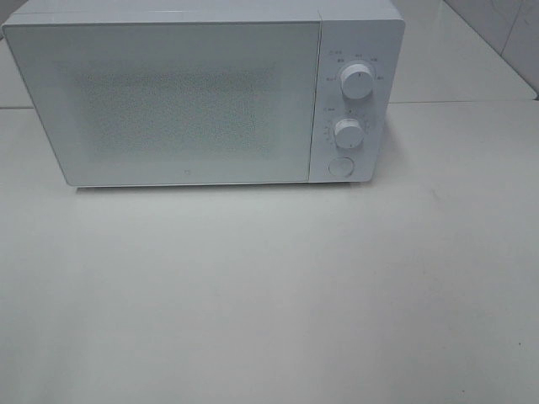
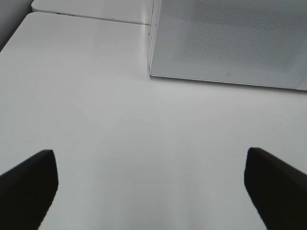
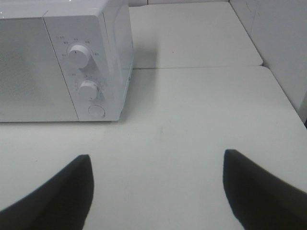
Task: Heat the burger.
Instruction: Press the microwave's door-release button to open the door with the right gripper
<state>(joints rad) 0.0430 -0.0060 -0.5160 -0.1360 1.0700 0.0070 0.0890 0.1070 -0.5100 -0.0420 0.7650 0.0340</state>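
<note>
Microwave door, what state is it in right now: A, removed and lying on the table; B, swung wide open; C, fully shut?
C: the microwave door sits flush against the front of the microwave, with no gap showing in any view.

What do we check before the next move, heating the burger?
1. Burger located: not ok, none in any view.
2. Burger inside microwave: cannot tell, interior not visible.
3. Microwave door open for loading: not ok, shut.
4. Left pincer open, empty: ok.
5. Right pincer open, empty: ok.
6. Round button below the knobs unobstructed: ok.
</note>
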